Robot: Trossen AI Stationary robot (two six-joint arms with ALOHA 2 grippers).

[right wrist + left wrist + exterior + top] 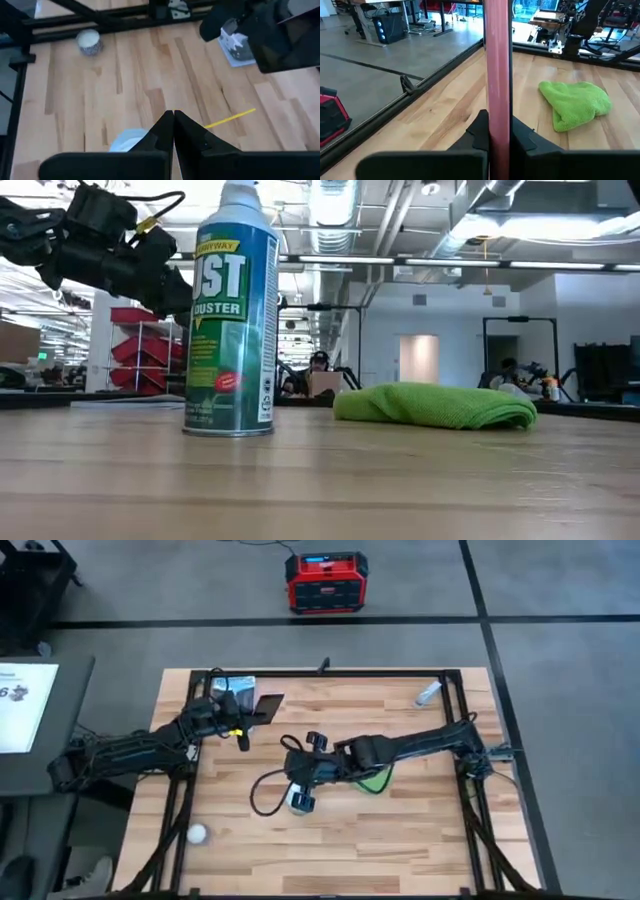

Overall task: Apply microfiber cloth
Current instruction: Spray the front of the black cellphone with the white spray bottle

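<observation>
**Green cloth not yet picked up, phone held ready**

Wood table (400,840) lies mostly bare around the work. The left gripper (497,135) pinches the pink-backed phone (497,60) on edge near the far left corner. The right gripper (173,131), fingers pressed together, hovers mid-table above the duster can (231,310). The microfiber cloth (377,780) lies just beside that arm; fetching it probably comes next.

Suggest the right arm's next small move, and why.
Probably pull the right gripper back toward the cloth and open it. Its fingers are shut on nothing and point away from the cloth, which lies untouched under that arm, while the left gripper already holds the phone on edge.
</observation>
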